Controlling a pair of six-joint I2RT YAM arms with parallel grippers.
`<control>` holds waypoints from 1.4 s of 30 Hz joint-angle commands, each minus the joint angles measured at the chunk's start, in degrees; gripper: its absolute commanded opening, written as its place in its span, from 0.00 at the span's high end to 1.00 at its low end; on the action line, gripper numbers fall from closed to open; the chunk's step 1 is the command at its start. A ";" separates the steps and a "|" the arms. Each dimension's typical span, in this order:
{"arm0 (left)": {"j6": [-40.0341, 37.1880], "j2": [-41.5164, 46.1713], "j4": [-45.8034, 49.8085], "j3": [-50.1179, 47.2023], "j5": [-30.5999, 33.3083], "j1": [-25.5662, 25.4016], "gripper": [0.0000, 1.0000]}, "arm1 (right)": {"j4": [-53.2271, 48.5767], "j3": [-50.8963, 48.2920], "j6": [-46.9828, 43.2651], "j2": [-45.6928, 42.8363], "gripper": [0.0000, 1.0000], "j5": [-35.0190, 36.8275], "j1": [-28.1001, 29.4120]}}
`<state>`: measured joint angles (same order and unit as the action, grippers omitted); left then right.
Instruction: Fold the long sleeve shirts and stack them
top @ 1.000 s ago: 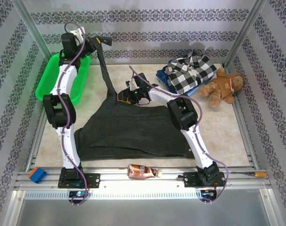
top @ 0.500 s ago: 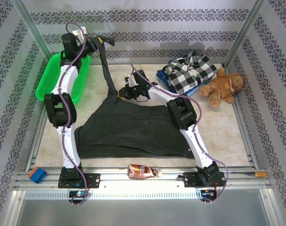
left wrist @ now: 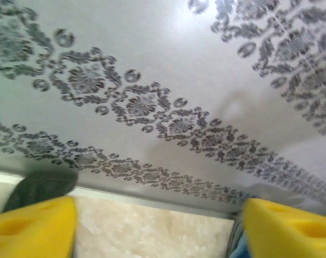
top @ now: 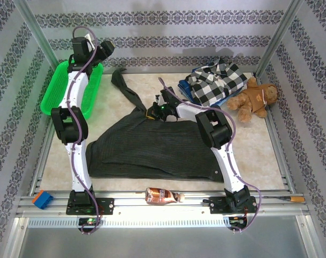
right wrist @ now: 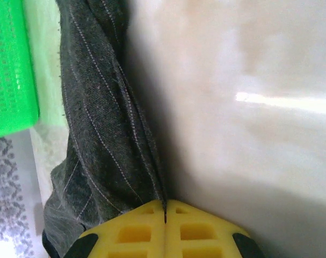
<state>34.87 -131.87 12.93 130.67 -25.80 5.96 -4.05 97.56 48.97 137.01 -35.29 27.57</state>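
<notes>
**Charcoal shirt spread out, sleeve waiting to be folded in**

The dark charcoal shirt [top: 152, 148] lay spread over the middle of the desk [top: 254, 156]. Its sleeve [top: 124, 87] trailed toward the far left, near the green basket [top: 51, 101]. The checked flannel shirt [top: 216, 81] sat folded on the blue garment [top: 188, 90] at the far right. By that layout, the charcoal shirt was the one being folded, at the sleeve stage.

The right claw [right wrist: 164, 207] was down at the shirt's far edge, its pads pressed together on pinstriped cloth. The left claw [left wrist: 157, 220] hung high by the back wall, pads apart with nothing between them. The next move likely called for carrying the sleeve across the body, with the left claw descending for a second hold so the cloth would not bunch.

The overhead view gave the layout but could not resolve either grip. The right wrist view showed cloth running into the closed seam, and the left wrist view showed patterned wall through the gap.
</notes>
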 commanded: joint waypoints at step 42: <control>17.42 47.75 19.26 -85.48 12.86 -8.77 0.50 | -15.16 -4.42 5.57 -9.42 1.00 11.62 -1.50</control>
<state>49.78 -86.02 26.57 44.18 -13.82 -2.92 -12.47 91.13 56.75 130.10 -28.29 26.83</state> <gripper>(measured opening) 0.494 0.053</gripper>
